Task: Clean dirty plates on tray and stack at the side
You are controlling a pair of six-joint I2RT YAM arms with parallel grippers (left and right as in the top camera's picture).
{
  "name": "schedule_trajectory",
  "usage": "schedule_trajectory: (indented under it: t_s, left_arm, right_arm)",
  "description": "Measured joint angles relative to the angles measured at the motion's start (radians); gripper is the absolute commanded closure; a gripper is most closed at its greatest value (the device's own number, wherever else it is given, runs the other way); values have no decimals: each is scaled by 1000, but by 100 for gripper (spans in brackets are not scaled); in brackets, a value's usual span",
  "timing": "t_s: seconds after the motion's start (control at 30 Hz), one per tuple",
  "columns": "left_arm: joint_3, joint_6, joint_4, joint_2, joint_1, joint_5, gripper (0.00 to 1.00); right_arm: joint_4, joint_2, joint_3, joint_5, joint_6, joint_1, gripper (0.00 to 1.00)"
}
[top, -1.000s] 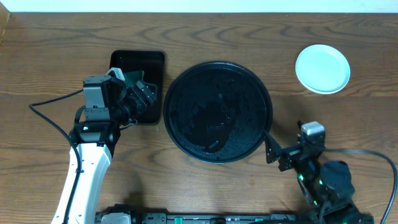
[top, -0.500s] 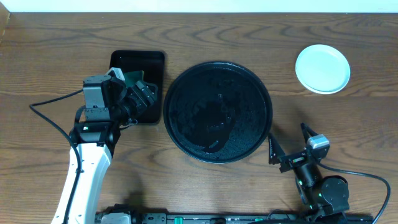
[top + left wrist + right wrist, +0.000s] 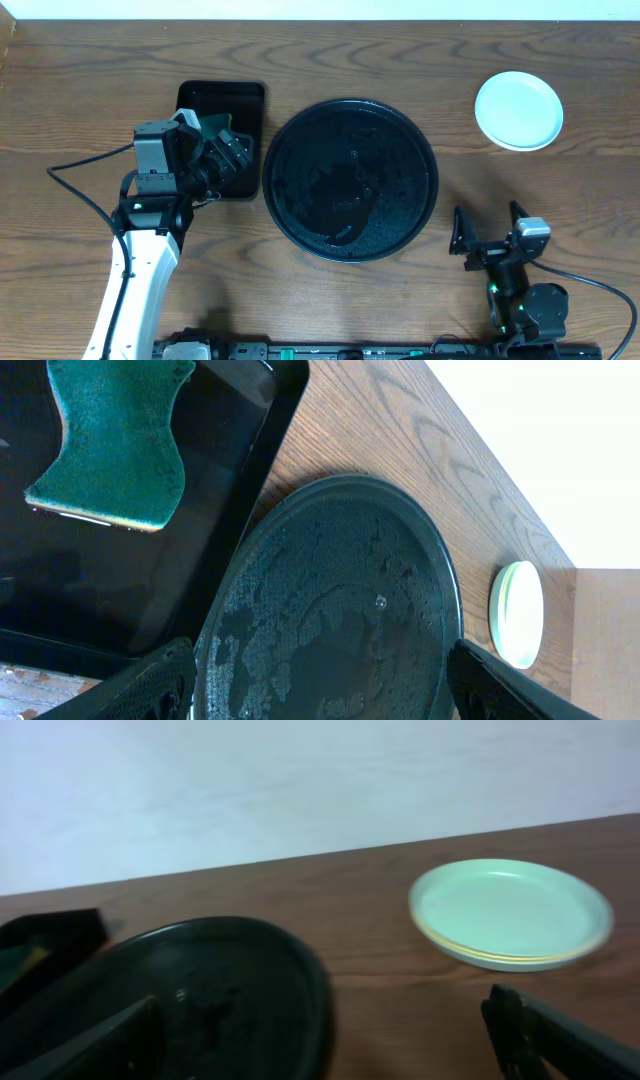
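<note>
- Resting on the bare wood-grain worktop (image 3: 90, 80) in the upper right of the overhead frame: the stack of plates (image 3: 518, 110), well apart from the round black tray (image 3: 350, 180).
- Top plate is pale mint-green with no smear visible. The right wrist view shows a yellow edge just under its rim. Number of plates in the stack: cannot tell.
- Round black tray sits at frame centre, its floor covered in water droplets and a wet film.
- Rectangular black tray (image 3: 222, 100) lies just beside it on the left, rims close together. A green sponge (image 3: 115, 445) lies inside.
- Left end effector (image 3: 228, 155) hovers over the right part of the rectangular tray, fingers spread wide with nothing between them.
- Right end effector (image 3: 487, 228) is at lower right of the frame, over bare worktop near the round tray's lower-right rim. Its fingers are spread wide and empty.
</note>
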Motion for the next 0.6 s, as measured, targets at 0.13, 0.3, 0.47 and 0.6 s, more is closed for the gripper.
schedule_trajectory:
  t_s: [0.13,0.3,0.47,0.6]
  left_arm:
    - [0,0,0,0,0,0,19]
    - [0,0,0,0,0,0,19]
    - [0,0,0,0,0,0,19]
    - [0,0,0,0,0,0,19]
  right_arm:
    - [-1,0,0,12,-59,-34,1]
    - [-2,0,0,23,-154,-66,1]
    - [-2,0,0,24,-206,-80,1]
    - [-3,0,0,24,-206,-86,1]
